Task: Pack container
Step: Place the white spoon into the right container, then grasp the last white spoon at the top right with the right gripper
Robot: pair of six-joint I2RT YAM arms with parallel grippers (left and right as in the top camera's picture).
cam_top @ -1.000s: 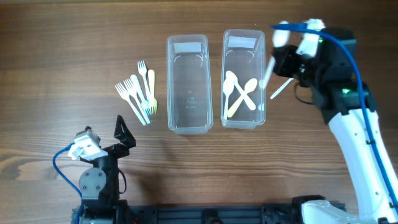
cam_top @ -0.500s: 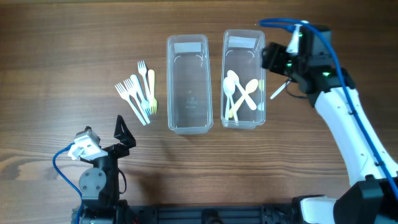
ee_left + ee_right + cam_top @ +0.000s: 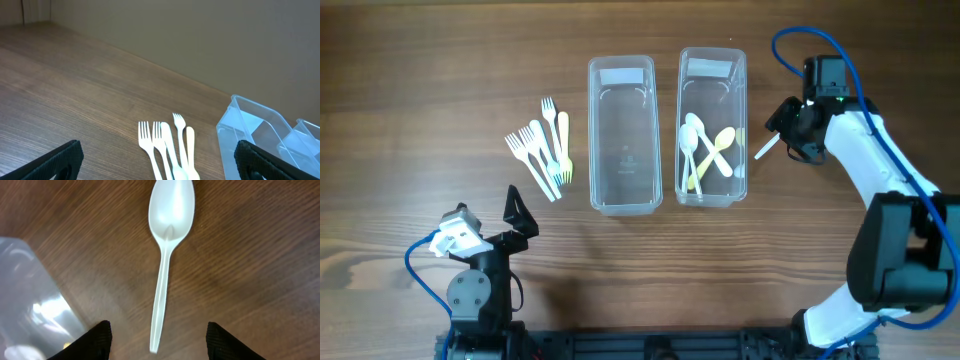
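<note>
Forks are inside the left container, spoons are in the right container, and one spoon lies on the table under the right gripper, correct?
No. The overhead view shows the forks on the table beside the empty left container. The spoons in the right container and the spoon under the right gripper are correct.

Forks (image 3: pixel 542 148) left of the left container (image 3: pixel 620 62), spoons (image 3: pixel 705 150) in the right container (image 3: pixel 712 60), lone spoon (image 3: pixel 163 275) on the worktop (image 3: pixel 420 80) just right of it.
</note>
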